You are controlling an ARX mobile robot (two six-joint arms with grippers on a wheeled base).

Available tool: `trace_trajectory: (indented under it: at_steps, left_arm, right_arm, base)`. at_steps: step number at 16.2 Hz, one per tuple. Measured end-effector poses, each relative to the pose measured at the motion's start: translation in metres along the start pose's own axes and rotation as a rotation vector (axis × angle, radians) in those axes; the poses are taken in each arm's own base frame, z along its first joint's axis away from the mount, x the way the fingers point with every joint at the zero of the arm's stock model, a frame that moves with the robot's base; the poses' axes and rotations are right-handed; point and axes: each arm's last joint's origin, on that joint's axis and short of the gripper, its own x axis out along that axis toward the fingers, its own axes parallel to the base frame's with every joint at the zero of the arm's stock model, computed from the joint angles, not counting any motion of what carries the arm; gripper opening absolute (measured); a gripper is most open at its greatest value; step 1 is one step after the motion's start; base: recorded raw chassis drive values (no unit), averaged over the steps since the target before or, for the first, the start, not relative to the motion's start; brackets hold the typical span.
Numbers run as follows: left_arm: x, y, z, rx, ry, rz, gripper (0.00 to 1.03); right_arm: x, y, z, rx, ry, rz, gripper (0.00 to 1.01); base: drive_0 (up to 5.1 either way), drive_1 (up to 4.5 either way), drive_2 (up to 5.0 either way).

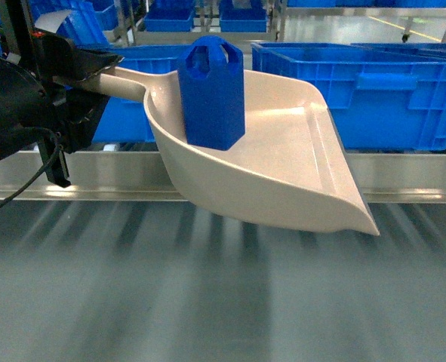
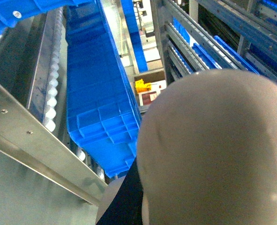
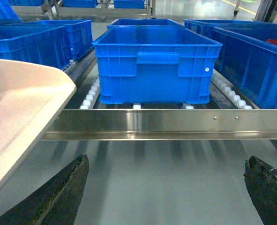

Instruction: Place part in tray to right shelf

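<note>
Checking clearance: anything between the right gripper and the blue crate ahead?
Right wrist view: only the shelf's steel front rail crosses between the open right gripper and the blue crate; otherwise bare.

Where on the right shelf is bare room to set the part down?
On the shelf, roller track shows bare beside the middle crate's left wall and in the strip between its right wall and the neighbouring crate. The open middle crate looks empty. Behind, crates crowd the rack. The part stands in the tray.

The left gripper [image 1: 94, 72] is clamped on the tray [image 1: 283, 173] handle, arm level. The right gripper [image 3: 166, 187] hangs with jaws spread wide, facing the right shelf [image 3: 175, 123].
</note>
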Motion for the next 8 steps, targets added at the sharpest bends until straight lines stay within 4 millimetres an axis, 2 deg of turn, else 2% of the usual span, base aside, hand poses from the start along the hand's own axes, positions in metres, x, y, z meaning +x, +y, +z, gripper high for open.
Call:
trace_trajectory:
  at_steps: [3, 8]
  left_arm:
    - [0.0006, -0.0009, -0.0045, -0.001, 0.022, -0.005, 0.16]
    - [0.0002, -0.0003, -0.0012, -0.001, 0.009, -0.002, 0.16]
  right_arm:
    - [0.0, -0.0001, 0.0001, 0.0, 0.0, -0.003, 0.98]
    - [0.0002, 0.0, 0.0, 0.0, 0.0, 0.0, 0.98]
  base:
    - [2.6, 2.54, -4.9]
    - [2.6, 2.54, -4.9]
